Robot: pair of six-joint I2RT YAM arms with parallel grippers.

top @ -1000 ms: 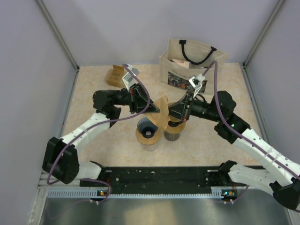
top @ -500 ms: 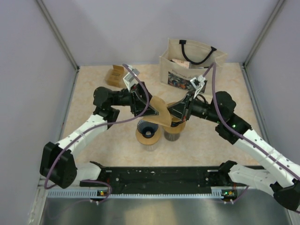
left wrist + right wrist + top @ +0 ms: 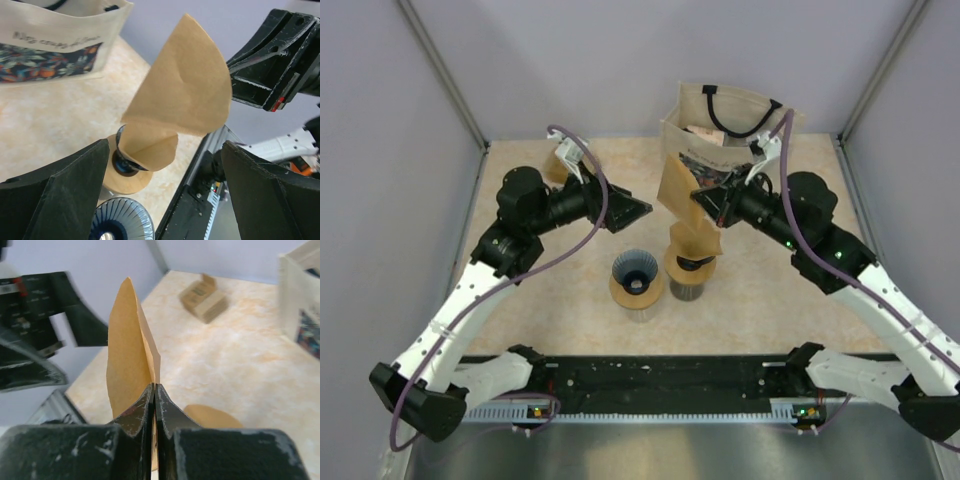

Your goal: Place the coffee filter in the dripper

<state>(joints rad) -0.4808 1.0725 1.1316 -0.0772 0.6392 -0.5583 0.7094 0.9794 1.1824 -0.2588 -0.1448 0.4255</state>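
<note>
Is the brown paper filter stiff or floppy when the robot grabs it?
Probably fairly stiff: the coffee filter keeps its shape down to its lower edge. Likely very light too, since the right gripper holds it up by pinching just one edge. It may crease easily; a faint fold shows in it.

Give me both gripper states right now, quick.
Left gripper: open, holding nothing.
Right gripper: closed on the brown paper cone coffee filter.
</note>
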